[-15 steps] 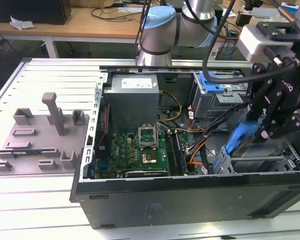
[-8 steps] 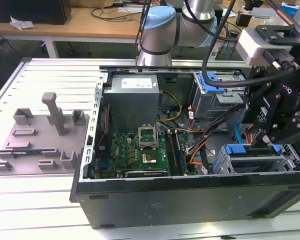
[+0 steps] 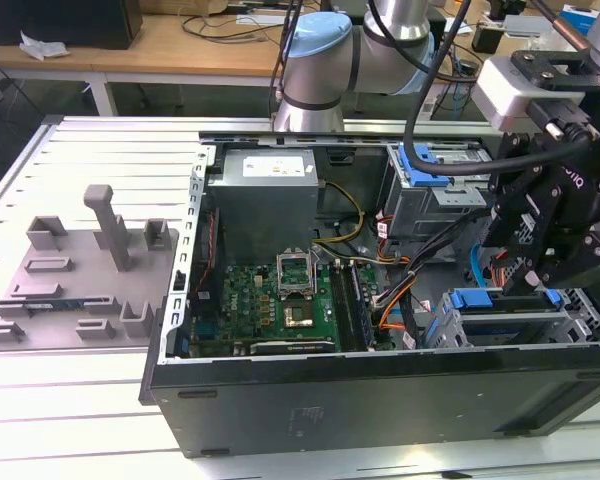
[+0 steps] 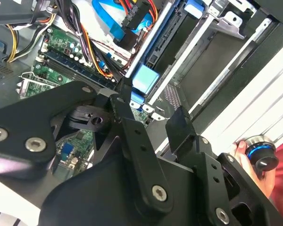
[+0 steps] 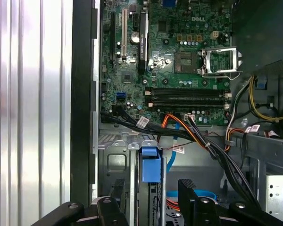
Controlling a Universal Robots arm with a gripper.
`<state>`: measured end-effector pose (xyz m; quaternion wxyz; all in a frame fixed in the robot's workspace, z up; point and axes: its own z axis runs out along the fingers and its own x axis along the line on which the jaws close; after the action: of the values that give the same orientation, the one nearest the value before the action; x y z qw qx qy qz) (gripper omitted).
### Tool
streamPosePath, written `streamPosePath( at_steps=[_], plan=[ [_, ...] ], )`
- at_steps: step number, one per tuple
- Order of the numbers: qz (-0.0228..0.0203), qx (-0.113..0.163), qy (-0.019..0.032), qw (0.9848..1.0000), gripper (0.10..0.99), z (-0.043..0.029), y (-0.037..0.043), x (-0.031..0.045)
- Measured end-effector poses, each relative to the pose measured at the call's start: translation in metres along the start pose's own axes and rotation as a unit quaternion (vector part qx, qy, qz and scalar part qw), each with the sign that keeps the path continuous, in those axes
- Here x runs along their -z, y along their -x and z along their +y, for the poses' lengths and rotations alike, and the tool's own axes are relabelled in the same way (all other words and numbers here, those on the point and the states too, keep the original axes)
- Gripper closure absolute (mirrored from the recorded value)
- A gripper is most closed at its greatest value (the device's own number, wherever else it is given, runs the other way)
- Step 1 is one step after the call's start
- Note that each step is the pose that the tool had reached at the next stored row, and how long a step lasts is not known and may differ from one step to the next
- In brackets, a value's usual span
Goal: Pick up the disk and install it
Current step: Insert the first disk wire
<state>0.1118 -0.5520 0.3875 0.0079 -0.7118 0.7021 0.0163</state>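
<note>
Pincer (image 5: 152,189): nearest the lens, bottom centre of the first wrist view; released, black fingers (image 5: 187,193) apart on either side of the disk (image 5: 150,165), no contact visible.
Worktop (image 3: 100,150): ribbed metal, across the exterior view's left and bottom.
Computer case (image 3: 380,405): open, centre to right of the exterior view.
Motherboard (image 5: 170,61): upper half of the first wrist view.
Drive cage (image 3: 510,328): lower right of the exterior view, under the pincer.
Disk: edge-on in the cage slot, blue carrier end up, lower centre of the first wrist view.
Done: placement, apparently; disk down in its bay.
Left: judged little; full seating hidden, cannot tell.
</note>
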Motion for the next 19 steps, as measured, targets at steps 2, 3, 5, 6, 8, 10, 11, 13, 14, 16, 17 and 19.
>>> streamPosePath(
  at_steps=[2, 3, 5, 6, 8, 10, 11, 13, 14, 16, 17, 19],
  plan=[
    [0.0000, 0.001, 0.0000, 1.0000, 0.522, 0.0000, 0.0000, 0.0000],
    [0.0000, 0.002, 0.0000, 1.0000, 0.522, 0.0000, 0.0000, 0.0000],
    [0.0000, 0.002, 0.0001, 1.0000, 0.522, 0.0000, 0.0000, 0.0000],
    [0.0000, 0.003, 0.0001, 1.0000, 0.522, 0.0000, 0.0000, 0.0000],
    [0.0002, 0.003, 0.0001, 1.0000, 0.522, 0.0000, 0.0002, -0.0001],
    [0.0074, 0.003, 0.0003, 1.0000, 0.522, -0.0002, 0.0045, -0.0003],
    [0.0168, 0.003, 0.0004, 0.9999, 0.522, -0.0002, 0.0100, -0.0003],
    [0.0354, 0.003, 0.0007, 0.9994, 0.522, -0.0003, 0.0212, -0.0007],
    [0.0456, 0.003, 0.0009, 0.9990, 0.522, -0.0004, 0.0271, -0.0006],
    [0.0832, 0.002, 0.0015, 0.9965, 0.522, -0.0005, 0.0377, -0.0003],
    [0.1019, 0.002, 0.0019, 0.9948, 0.522, -0.0006, 0.0417, 0.0002],
    [0.1292, 0.002, 0.0025, 0.9916, 0.522, -0.0006, 0.0488, 0.0029]
  ],
)
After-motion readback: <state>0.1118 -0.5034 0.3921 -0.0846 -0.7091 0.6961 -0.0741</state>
